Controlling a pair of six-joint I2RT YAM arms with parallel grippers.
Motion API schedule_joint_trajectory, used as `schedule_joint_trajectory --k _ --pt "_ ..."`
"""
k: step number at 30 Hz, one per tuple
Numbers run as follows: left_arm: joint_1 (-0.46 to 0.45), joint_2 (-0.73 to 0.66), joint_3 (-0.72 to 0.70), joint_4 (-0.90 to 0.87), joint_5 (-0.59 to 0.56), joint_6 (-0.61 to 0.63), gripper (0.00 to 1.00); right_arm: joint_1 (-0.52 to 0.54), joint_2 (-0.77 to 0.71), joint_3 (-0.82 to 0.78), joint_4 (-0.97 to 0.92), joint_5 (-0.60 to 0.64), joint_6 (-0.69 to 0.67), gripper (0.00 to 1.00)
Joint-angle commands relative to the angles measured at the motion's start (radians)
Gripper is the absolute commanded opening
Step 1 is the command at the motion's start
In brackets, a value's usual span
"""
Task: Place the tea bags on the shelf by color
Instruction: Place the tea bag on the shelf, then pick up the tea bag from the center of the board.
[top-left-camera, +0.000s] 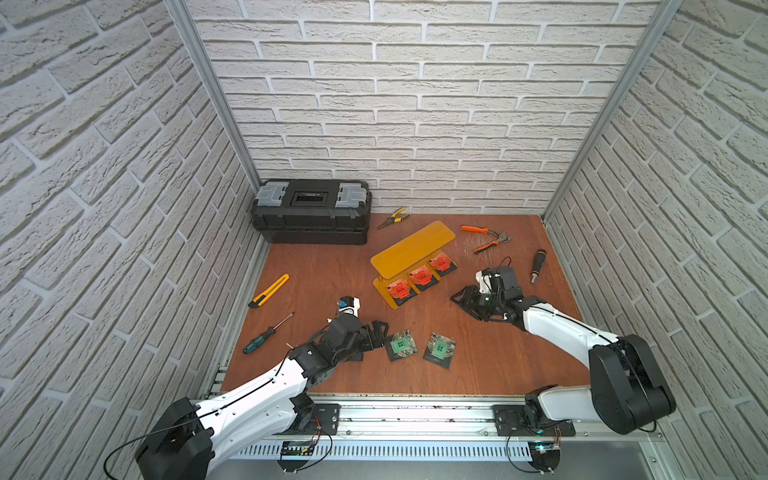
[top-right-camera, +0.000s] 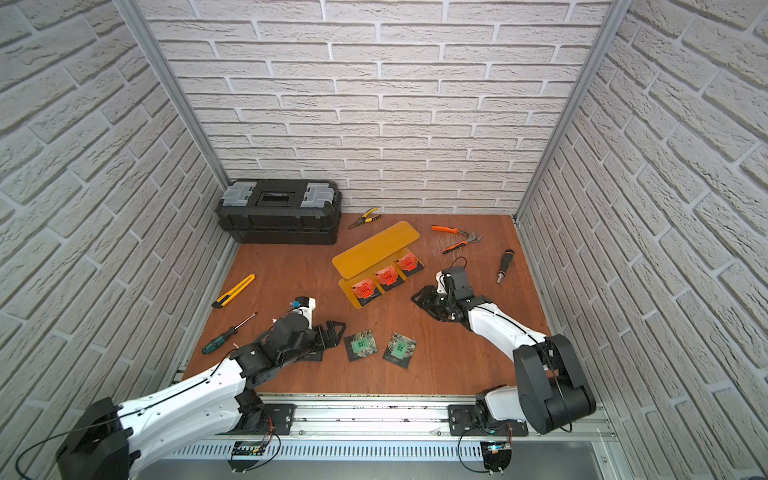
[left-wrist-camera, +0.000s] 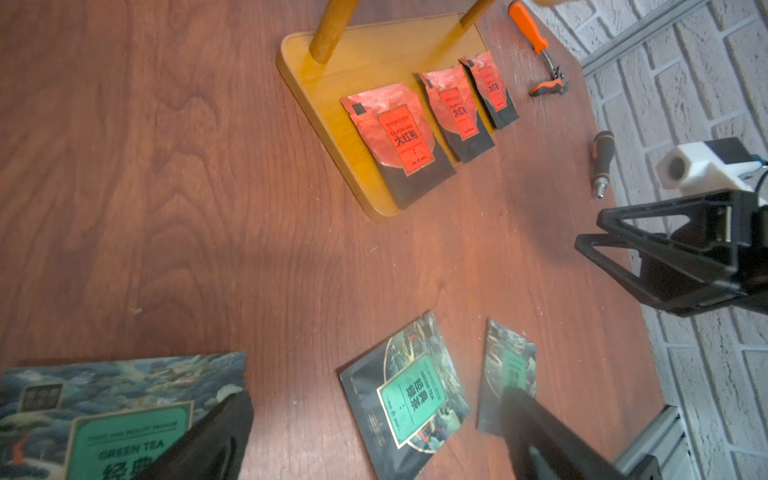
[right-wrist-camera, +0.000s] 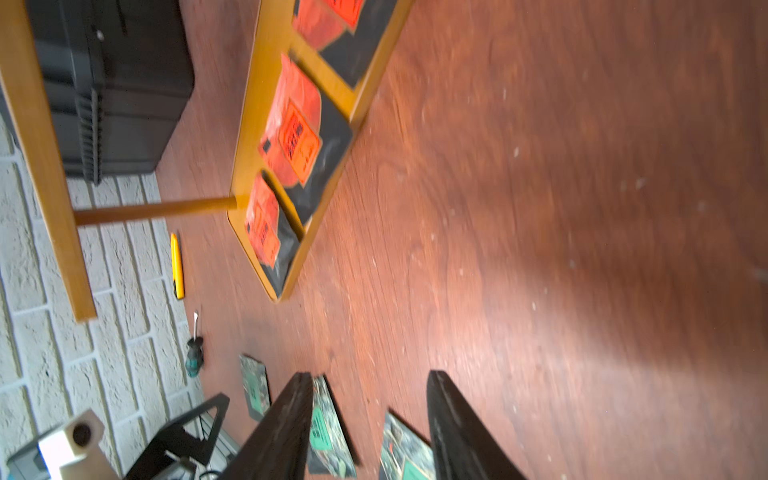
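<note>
The amber shelf (top-left-camera: 411, 249) stands mid-table with three orange tea bags (top-left-camera: 420, 277) in a row on its lower plate; its top plate is bare. Two green tea bags (top-left-camera: 400, 345) (top-left-camera: 439, 348) lie flat on the table in front of it. A third green tea bag (left-wrist-camera: 104, 399) lies partly under one finger of my left gripper (top-left-camera: 376, 332), which is open and low over the table just left of the green pair. My right gripper (top-left-camera: 461, 299) hovers right of the shelf's front, open with nothing between its fingers (right-wrist-camera: 449, 415).
A black toolbox (top-left-camera: 311, 212) sits at the back left. Yellow pliers (top-left-camera: 394, 217), orange pliers (top-left-camera: 486, 239) and a black driver handle (top-left-camera: 537, 266) lie behind and right of the shelf. A yellow utility knife (top-left-camera: 269, 291) and a green screwdriver (top-left-camera: 266, 334) lie at the left.
</note>
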Motion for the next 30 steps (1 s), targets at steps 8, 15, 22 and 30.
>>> schedule_joint_trajectory --k 8,15,22,30 --pt "-0.162 0.152 0.03 0.17 -0.11 -0.008 0.98 0.126 -0.261 -0.208 -0.079 0.033 -0.017 0.51" --pt "-0.236 0.208 0.035 0.245 -0.154 -0.003 0.98 0.16 -0.42 -0.334 -0.101 0.044 0.039 0.49" --pt "-0.279 0.287 0.048 0.323 -0.154 0.002 0.98 0.22 -0.455 -0.366 -0.073 0.04 0.042 0.44" --pt "-0.317 0.356 0.047 0.411 -0.159 -0.002 0.98 0.282 -0.375 -0.382 0.044 0.032 0.058 0.31"
